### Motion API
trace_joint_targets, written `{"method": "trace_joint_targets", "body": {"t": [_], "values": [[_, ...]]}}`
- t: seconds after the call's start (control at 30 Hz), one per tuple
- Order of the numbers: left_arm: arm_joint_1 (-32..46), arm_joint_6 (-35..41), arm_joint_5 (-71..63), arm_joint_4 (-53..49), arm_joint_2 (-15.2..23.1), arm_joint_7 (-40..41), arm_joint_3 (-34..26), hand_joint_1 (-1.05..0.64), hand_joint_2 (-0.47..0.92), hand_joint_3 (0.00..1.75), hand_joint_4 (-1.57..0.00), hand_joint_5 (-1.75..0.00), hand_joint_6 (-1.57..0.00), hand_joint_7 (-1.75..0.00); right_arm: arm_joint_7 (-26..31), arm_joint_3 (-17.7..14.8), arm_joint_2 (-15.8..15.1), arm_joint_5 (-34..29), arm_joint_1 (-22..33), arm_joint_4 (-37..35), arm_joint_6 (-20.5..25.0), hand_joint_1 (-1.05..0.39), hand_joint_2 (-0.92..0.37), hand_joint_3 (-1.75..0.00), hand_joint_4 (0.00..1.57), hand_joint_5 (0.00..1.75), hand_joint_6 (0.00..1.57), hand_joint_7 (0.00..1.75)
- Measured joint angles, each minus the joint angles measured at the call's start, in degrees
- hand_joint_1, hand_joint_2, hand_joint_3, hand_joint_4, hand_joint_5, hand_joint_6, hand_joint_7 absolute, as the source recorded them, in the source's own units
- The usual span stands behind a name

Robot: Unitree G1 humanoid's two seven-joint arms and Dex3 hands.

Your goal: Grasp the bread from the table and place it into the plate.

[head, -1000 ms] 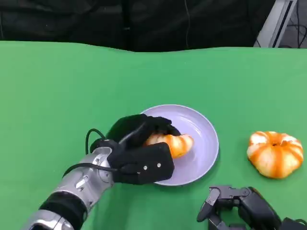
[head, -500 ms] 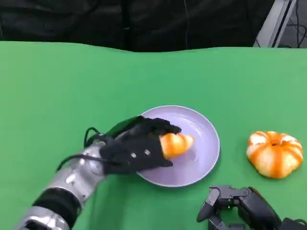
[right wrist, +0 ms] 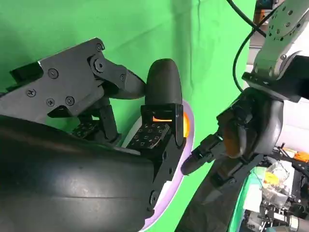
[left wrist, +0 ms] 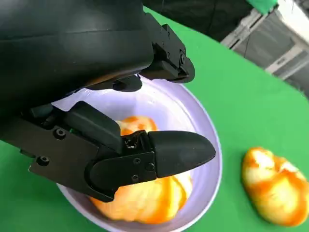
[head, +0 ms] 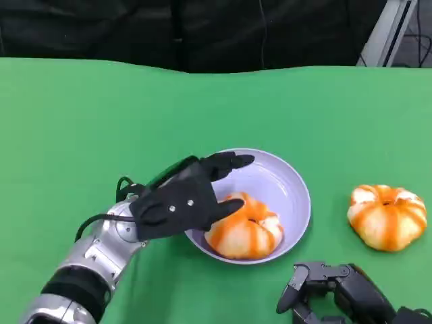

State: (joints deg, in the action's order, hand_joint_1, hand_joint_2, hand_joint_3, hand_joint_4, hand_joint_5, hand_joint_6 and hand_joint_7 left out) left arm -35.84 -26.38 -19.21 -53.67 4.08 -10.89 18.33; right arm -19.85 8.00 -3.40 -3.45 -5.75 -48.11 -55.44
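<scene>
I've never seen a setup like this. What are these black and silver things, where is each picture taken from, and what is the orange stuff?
You are seeing a humanoid robot's two arms: silver forearms ending in black hands. The head view looks down from the robot onto a green table. The other two pictures come from cameras at each wrist, so each hand looms large up close. The left hand is over the near-left edge of a lilac plate, fingers spread, holding nothing. An orange-striped bread lies in the plate, partly behind that hand. A second bread lies on the table to the plate's right. The right hand rests low near the table's front edge, holding nothing.
</scene>
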Motion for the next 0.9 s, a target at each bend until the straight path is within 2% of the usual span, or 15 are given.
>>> {"method": "trace_joint_targets", "body": {"t": [0.2,0.47,0.67,0.8,0.9], "values": [[2.64,-2.31,5.06,2.55,-0.28,-1.05,-3.19,-0.90,0.92,0.78,-0.33,-0.01,-0.32,-0.01,-0.08,-0.01,0.02,-0.04,-0.03,-0.12,-0.02,-0.13,-0.64,-0.90,0.80,1.48,0.87,1.08],[12.11,-0.66,18.41,13.40,-2.59,-4.35,-11.34,-0.92,0.92,0.76,-0.35,-0.01,-0.34,-0.01,0.37,-0.02,0.08,-0.22,0.00,-0.15,-0.10,-0.13,-0.65,-0.89,0.81,1.47,0.88,1.07],[18.35,0.66,25.66,22.31,-3.63,-7.73,-14.32,-0.90,0.92,0.75,-0.38,-0.02,-0.33,-0.01,0.46,-0.03,0.10,-0.19,-0.09,-0.34,-0.13,-0.13,-0.64,-0.90,0.81,1.47,0.88,1.07],[19.63,1.70,26.23,23.56,-3.71,-7.86,-14.53,-0.92,0.92,0.74,-0.43,-0.04,-0.36,-0.01,0.46,-0.02,0.11,-0.19,-0.11,-0.38,-0.13,-0.13,-0.64,-0.90,0.81,1.47,0.88,1.07],[23.46,1.64,30.96,27.53,-4.06,-11.52,-15.81,-0.93,0.92,0.73,-0.47,-0.05,-0.38,-0.02,0.55,-0.05,0.11,-0.24,-0.20,-0.46,-0.20,-0.13,-0.64,-0.90,0.81,1.47,0.88,1.07]]}}
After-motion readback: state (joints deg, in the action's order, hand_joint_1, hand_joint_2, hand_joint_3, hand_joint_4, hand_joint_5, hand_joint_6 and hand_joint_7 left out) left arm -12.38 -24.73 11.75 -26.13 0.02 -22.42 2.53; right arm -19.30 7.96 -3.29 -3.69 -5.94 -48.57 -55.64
